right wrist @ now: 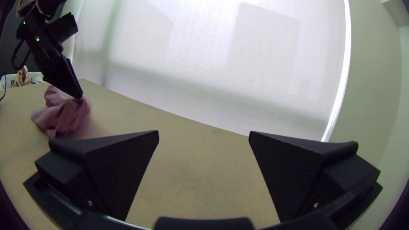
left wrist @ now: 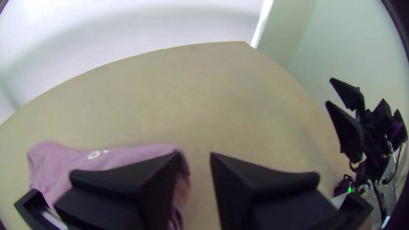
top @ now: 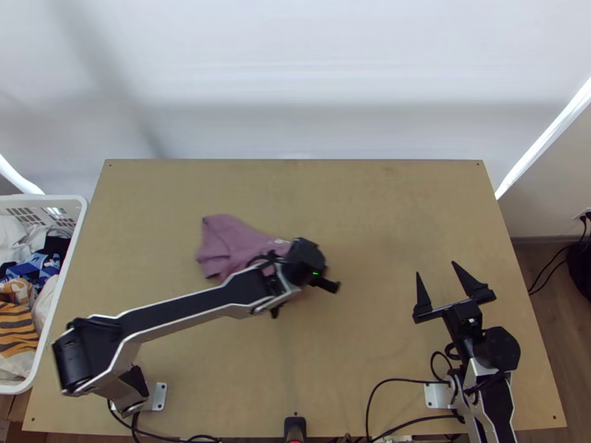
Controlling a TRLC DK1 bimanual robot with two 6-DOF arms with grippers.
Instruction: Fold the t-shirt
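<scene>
The t-shirt [top: 233,244] lay bunched on the tabletop [top: 384,207] under the left pincer [left wrist: 194,156], which was released, like the right pincer [right wrist: 203,133]; closing at its very edge risked snagging 1 layer and rumpling it.

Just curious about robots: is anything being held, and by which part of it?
Nothing: the left gripper is open at the crumpled mauve fabric t-shirt, and the right gripper open, away from it.
</scene>
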